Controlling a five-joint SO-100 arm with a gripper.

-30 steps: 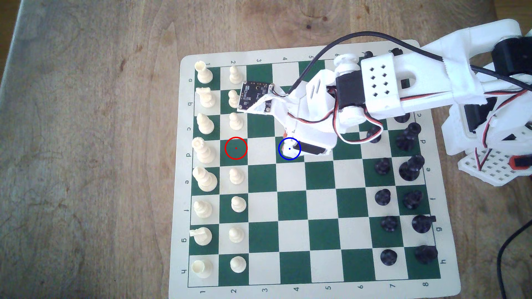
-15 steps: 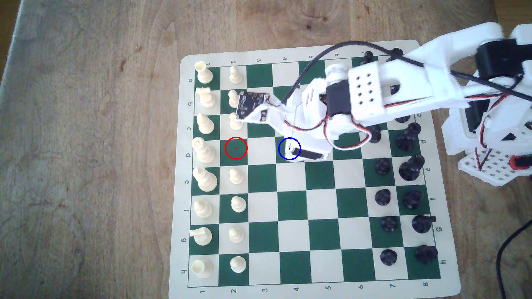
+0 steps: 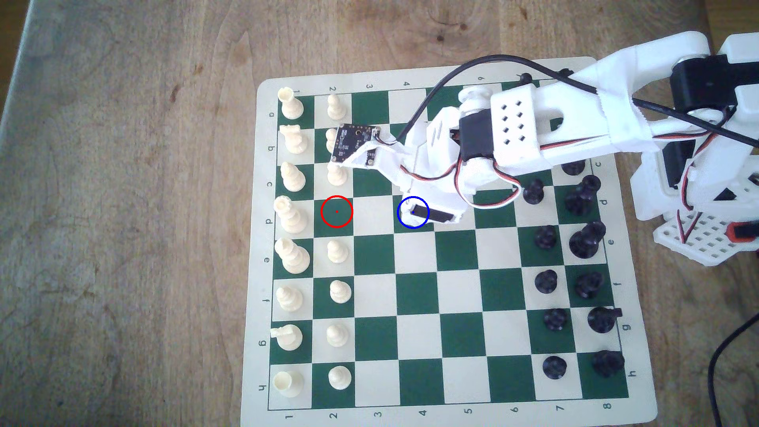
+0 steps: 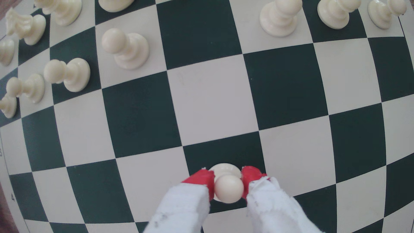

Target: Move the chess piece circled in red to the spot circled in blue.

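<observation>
Placement step, judged near its end: chess piece (image 4: 228, 187) clamped at the head between the red fingertips (image 4: 201, 179) of the gripper (image 4: 227, 180), base over a dark green square in the wrist view; contact between base and board not certain from either view. In the exterior view, gripper (image 3: 410, 213) over the spot (image 3: 404, 221), ringed in blue in column 4, row d; red-ringed square (image 3: 336, 211) in column 2 vacant; pawn itself hidden there under the fingers.

Procedure for a clean release, as judgement only: lower straight down until the flared base sits flat on the board; keep the pawn upright, no tilt in the grip; check that the base lies inside the square's edges rather than across a line; part the fingertips slowly and evenly, so that neither drags the round head sideways; lift vertically before any sideways travel.

Hazards: toppling on release if the base is not seated; camera board (image 3: 349, 143) close above the white pawns (image 3: 336, 174) in rows b and c, so avoid a swing toward them on retreat.
</observation>
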